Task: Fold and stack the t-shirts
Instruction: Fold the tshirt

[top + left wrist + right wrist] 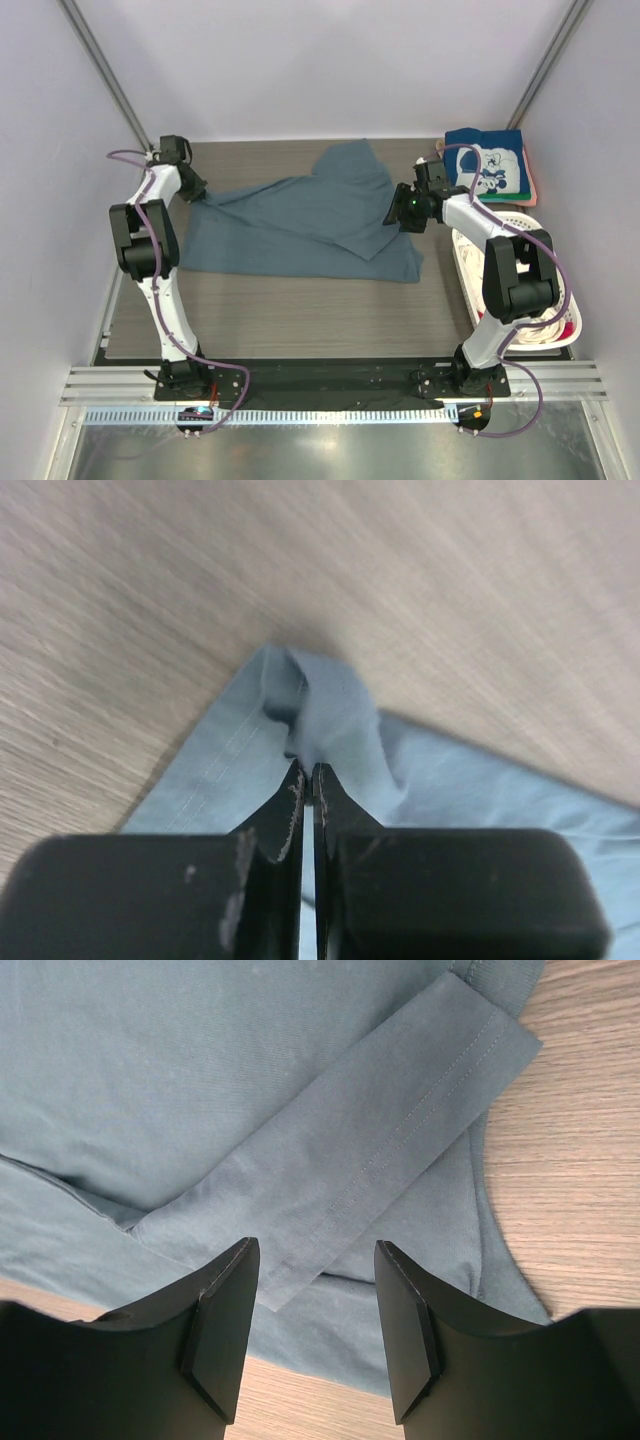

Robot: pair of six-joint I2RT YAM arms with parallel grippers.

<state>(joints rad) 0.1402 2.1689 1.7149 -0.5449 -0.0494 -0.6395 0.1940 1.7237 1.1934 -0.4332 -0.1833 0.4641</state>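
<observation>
A plain slate-blue t-shirt [300, 225] lies spread and rumpled across the middle of the table. My left gripper [196, 190] sits at its far left corner. In the left wrist view the left gripper [308, 772] is shut on a pinched-up fold of that shirt [335, 715]. My right gripper [402, 212] hovers over the shirt's right side. In the right wrist view the right gripper [310, 1332] stands open, with a flat folded-over hem of the shirt [200, 1080] below its gap and nothing held. A folded navy t-shirt with white cartoon print [490, 170] lies at the back right.
A white plastic lattice basket [462, 262] stands at the right, partly behind the right arm, with pale and red cloth inside. A pink edge [531, 188] shows under the navy shirt. Grey walls and slanted metal posts close in the back and sides.
</observation>
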